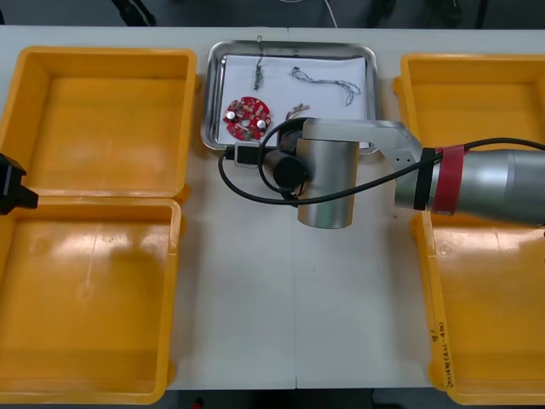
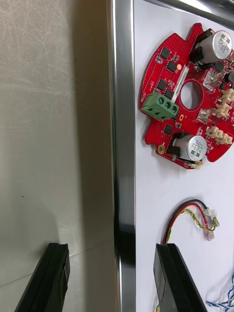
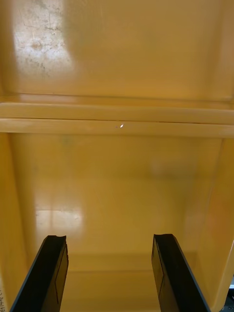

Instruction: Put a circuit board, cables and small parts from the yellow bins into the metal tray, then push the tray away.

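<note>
The metal tray (image 1: 215,94), white inside, holds a round red circuit board (image 1: 247,118), a thin dark cable (image 1: 257,68), a twisted blue and white cable (image 1: 328,83) and a red and yellow cable (image 1: 298,109). My right arm (image 1: 328,183) reaches in from the right to the tray's near edge. In the right wrist view my right gripper (image 2: 112,278) is open and straddles the tray's rim (image 2: 124,146). One finger (image 2: 48,278) is over the table, the other over the white inside. The board (image 2: 168,78) and the red and yellow cable (image 2: 192,219) lie beyond the fingers. My left gripper (image 3: 109,273) hangs open over a bin.
Two yellow bins (image 1: 98,119) (image 1: 85,307) stand at the left and two (image 1: 468,94) (image 1: 494,315) at the right, all bare inside. My left arm (image 1: 10,185) sits at the far left edge, between the two left bins. Bare table lies in front of the tray.
</note>
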`<state>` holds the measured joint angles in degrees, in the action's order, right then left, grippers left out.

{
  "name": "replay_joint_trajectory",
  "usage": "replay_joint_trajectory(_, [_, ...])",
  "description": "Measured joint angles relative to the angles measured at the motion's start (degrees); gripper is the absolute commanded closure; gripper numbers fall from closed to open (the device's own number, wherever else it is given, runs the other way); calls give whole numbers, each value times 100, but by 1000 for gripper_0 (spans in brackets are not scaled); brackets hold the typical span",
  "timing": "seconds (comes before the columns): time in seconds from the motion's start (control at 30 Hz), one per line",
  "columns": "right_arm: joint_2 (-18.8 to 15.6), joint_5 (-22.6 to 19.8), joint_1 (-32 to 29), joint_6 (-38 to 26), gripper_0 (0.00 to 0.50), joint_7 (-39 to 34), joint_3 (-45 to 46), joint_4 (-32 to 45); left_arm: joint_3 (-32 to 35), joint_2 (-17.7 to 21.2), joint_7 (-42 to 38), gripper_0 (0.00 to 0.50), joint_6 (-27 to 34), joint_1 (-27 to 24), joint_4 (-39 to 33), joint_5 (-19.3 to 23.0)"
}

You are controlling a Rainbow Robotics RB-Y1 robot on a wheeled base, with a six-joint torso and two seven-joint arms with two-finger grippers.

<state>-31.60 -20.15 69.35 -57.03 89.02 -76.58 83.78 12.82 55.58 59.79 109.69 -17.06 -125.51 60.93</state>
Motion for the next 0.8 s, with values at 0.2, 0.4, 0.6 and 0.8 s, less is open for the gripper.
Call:
replay_joint_trajectory(0.2, [0,-26,0,-131,0,125,0,65,0,0,0,0,0,0,0,0])
replay_joint_trajectory(0.4, [0,-126,0,-592,0,124,1,359,0,0,0,0,0,0,0,0])
replay_joint_trajectory(0.6, [0,-368,0,-1269,0,124,30,917,0,0,0,0,0,0,0,0])
replay_joint_trajectory(0.8, [0,-587,0,-2021,0,123,158,1535,0,0,0,0,0,0,0,0])
